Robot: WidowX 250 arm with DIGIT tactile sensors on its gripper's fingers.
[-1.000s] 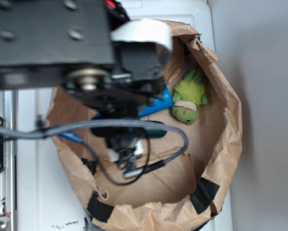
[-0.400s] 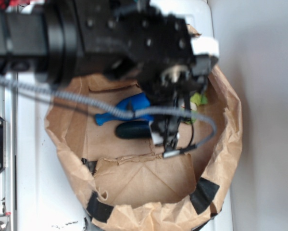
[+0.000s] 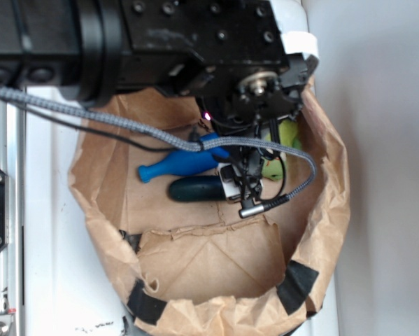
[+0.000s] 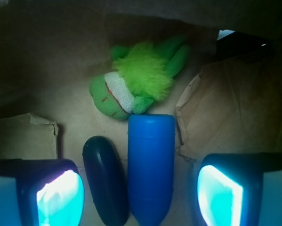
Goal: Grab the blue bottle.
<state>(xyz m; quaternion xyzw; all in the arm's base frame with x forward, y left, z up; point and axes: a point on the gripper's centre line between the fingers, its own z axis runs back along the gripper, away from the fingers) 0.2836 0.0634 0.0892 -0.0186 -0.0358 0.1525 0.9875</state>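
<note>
Blue bottle (image 4: 150, 167) lies flat on the paper-bag floor (image 3: 216, 259), thick body between the spread pads (image 4: 60, 197); gripper (image 4: 140, 200) is wide open, nothing held. Dark teal capsule (image 4: 105, 176) lies against its side, inside the gap, probably a snag risk. Green plush (image 4: 138, 80) sits at the bottle's base. No readable labels.

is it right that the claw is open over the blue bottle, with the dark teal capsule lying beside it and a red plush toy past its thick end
Not quite: the plush toy is green, not red, as the wrist view shows. The rest holds: the claw is open over the blue bottle, and the dark teal capsule lies beside it.
</note>
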